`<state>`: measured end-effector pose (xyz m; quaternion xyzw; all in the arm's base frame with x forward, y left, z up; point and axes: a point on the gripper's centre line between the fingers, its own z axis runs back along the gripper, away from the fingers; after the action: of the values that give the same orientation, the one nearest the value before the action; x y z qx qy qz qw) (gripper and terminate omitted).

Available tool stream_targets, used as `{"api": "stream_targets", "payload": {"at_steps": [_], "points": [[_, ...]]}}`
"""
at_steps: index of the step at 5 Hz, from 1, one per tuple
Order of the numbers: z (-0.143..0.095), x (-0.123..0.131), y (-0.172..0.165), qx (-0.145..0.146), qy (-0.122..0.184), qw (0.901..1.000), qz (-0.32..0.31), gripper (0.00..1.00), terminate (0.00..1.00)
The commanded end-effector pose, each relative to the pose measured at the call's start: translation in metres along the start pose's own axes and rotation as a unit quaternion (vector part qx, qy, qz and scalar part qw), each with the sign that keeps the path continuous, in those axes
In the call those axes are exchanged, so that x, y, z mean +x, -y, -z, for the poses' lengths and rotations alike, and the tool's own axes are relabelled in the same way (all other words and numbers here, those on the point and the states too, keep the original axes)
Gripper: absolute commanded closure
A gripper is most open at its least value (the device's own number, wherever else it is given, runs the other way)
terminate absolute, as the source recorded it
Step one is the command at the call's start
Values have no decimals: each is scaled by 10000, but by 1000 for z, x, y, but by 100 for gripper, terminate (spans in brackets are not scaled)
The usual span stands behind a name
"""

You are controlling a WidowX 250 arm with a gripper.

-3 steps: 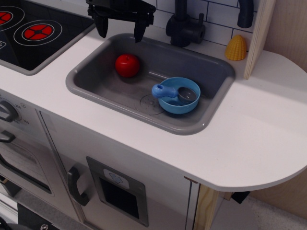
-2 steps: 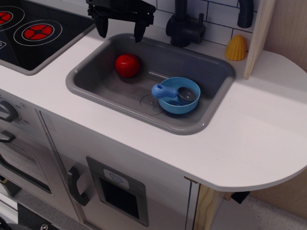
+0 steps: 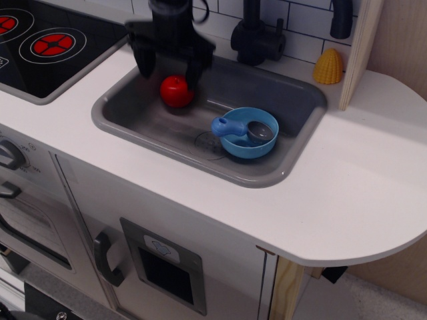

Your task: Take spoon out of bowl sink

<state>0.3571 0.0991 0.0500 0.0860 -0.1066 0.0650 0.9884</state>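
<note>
Toy kitchen unit with a white countertop (image 3: 360,180) and a white tiled wall behind. Black stovetop (image 3: 47,47) with red rings occupies the rear left corner. A grey rectangular sink (image 3: 133,123) is set into the counter, with a black faucet (image 3: 257,37) standing at its rear edge. A yellow corn-shaped toy (image 3: 329,67) stands on the counter near the wooden upright at right.

Inside the sink, a light-blue bowl (image 3: 243,148) sits on the basin floor toward the right front. The spoon (image 3: 237,127) lies in this bowl: grey scoop resting inside, stubby blue handle propped on the bowl's left rim and projecting slightly beyond it. A red apple (image 3: 177,91) lies in the rear left part of the basin, well apart from the bowl.

The black gripper (image 3: 168,70) hangs above the left rear of the sink, image motion-blurred. Its two fingers are spread apart, holding nothing; the right finger overlaps the apple's upper edge in view. Contact cannot be determined
</note>
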Motion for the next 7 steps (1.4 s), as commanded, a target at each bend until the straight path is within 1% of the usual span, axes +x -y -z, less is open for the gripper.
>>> {"api": "stream_targets", "payload": {"at_steps": [1,2,3,4,5,7], "points": [[-27,6,27,-330,-288,9783,2025,0,0],[-27,6,37,-374,-398,9691,2407,0,0],[-18,0,48,-381,-611,9598,2712,0,0],[-8,-9,54,-189,-610,9570,2830,0,0],[4,-10,57,-93,-652,9557,2870,0,0],[9,-7,67,-201,-768,9527,2933,0,0]]}}
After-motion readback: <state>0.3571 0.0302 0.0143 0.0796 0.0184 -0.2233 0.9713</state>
